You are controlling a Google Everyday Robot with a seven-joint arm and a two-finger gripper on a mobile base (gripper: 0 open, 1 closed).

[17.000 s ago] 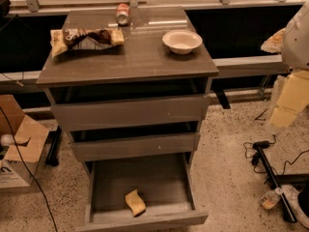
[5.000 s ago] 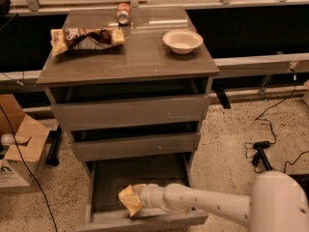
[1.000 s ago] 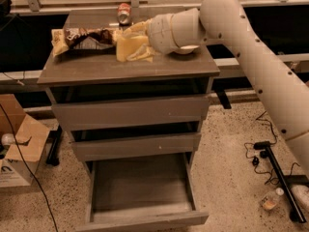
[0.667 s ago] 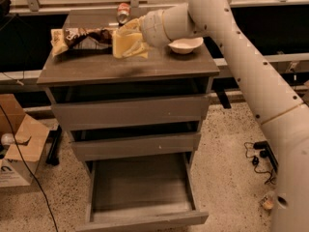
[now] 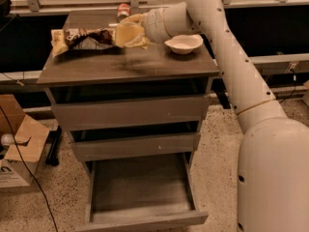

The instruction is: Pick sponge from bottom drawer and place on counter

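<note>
1. Hanging just above the counter (image 5: 159, 64), the sponge (image 5: 124, 34) is being let go by the gripper (image 5: 136, 32). The fingers are opening around it, and a soft shadow on the wood beneath suggests it hasn't touched down yet.
2. It hovers over the back middle of the top, with its left edge right beside the snack bag (image 5: 81, 37). Whether the two brush, I can't tell from here.
3. A red can (image 5: 123, 8) stands behind it near the back edge, and a white bowl (image 5: 183, 43) sits to its right, close under the wrist.
4. The arm (image 5: 231, 66) reaches in from the right, passing over that bowl.
5. Lower down, the bottom drawer (image 5: 145, 220) is pulled out with nothing in it, and the two drawers above are shut. The picking half looks done to me, so what's left is to finish letting go and back away.
6. To do it well, I'd let it settle onto the bare wood where the shadow falls, keeping off the bag on the left.
7. The sponge is soft and bent, so it will likely spring as the grip eases. Easing the fingers open gently should stop it hopping toward the edge.
8. The fingers should then spread fully and lift straight up, since a sideways swing could drag the sponge or clip the bowl.
9. A cardboard box (image 5: 19, 149) on the floor to the left is well out of the way.
</note>
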